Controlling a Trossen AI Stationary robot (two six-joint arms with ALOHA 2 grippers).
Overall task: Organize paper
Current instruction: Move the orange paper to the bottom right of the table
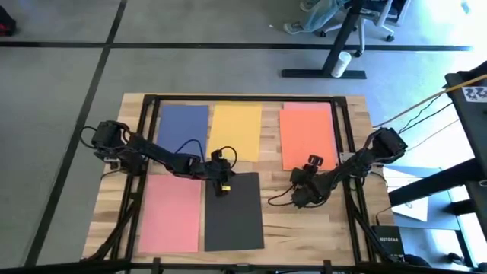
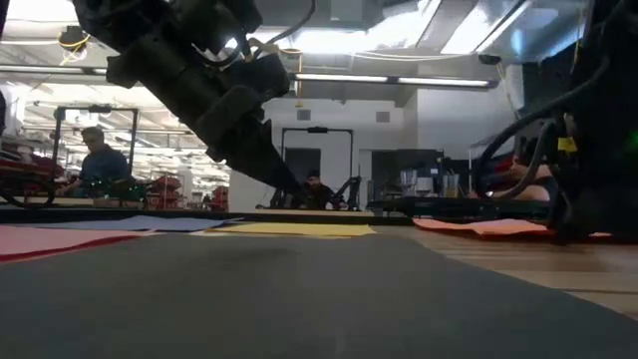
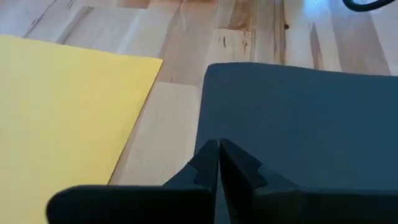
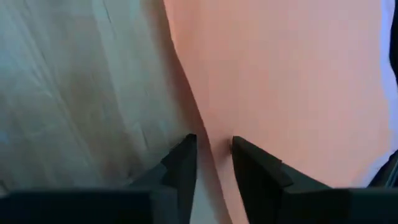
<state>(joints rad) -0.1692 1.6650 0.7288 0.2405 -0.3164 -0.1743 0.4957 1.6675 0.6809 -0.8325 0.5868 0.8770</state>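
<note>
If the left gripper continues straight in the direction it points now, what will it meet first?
Most likely the dark grey sheet: the left gripper, fingers together, sits over its near edge and points across it. The yellow sheet lies off to one side. Its height above the paper is unclear.

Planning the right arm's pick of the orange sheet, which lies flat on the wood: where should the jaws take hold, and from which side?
Take the flat orange construction paper sheet at its short edge facing the table's front, near the corner closest to the right gripper. That edge is free, bordered by bare wooden table, and the open jaws already straddle it. Lying flat, it offers no other purchase, so one jaw probably must slide under.
</note>
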